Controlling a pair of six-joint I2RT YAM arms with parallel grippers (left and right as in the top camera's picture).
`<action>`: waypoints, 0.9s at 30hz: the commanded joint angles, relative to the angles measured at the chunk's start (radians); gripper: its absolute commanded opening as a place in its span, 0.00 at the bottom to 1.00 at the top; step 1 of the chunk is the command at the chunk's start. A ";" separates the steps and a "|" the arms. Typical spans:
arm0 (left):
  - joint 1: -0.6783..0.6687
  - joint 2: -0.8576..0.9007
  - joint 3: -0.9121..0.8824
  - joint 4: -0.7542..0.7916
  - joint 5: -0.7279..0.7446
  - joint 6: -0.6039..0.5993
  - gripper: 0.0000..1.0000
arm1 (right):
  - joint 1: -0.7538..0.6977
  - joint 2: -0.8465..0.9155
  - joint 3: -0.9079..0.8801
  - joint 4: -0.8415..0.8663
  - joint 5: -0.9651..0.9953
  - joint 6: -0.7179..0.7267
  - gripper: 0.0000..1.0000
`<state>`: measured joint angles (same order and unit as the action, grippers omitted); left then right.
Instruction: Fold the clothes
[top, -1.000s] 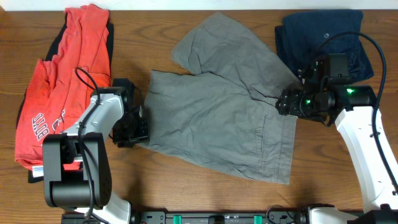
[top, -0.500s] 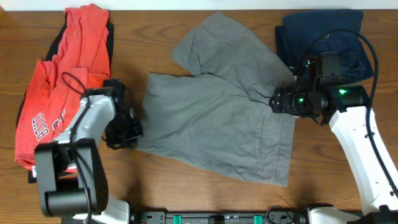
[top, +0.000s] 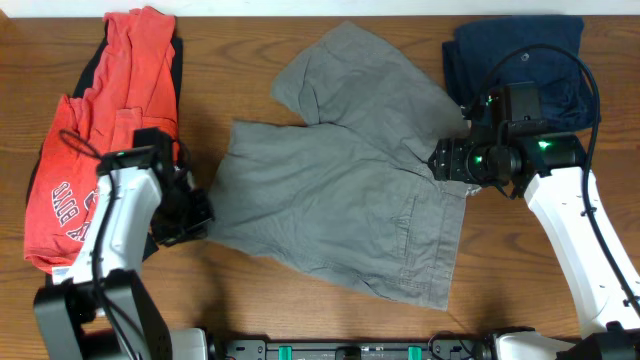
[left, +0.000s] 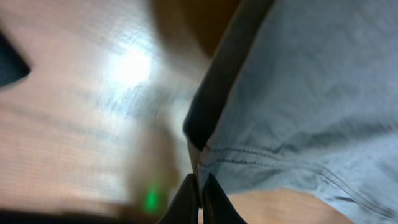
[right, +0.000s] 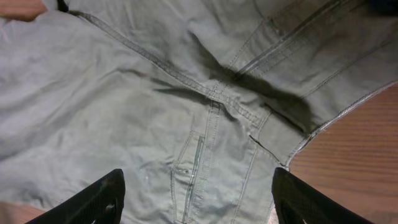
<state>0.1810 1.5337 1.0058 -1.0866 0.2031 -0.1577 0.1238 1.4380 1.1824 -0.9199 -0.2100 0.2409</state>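
The left gripper (top: 198, 214) is clamping the left edge of the grey shorts (top: 340, 200). The right gripper (right: 198, 190) is hovering wide open above them.

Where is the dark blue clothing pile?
In the overhead view, the dark blue clothing pile sits at the far right corner of the wooden table, right of the grey cotton shorts and just beyond the right gripper.

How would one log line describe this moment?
left end effector: shut on grey shorts | right end effector: open above them | fold: not started
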 joint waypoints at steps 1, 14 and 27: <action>0.044 -0.096 -0.003 -0.046 0.025 -0.024 0.06 | 0.008 0.006 0.014 0.016 -0.003 -0.013 0.74; 0.046 -0.393 -0.003 -0.223 0.025 -0.146 0.06 | 0.008 0.007 0.014 0.050 -0.004 -0.013 0.73; 0.009 -0.428 -0.003 -0.165 0.040 -0.085 0.90 | 0.008 0.007 0.014 0.041 -0.004 -0.014 0.75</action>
<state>0.2058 1.1049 1.0050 -1.2793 0.2371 -0.2790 0.1242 1.4391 1.1824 -0.8742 -0.2100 0.2405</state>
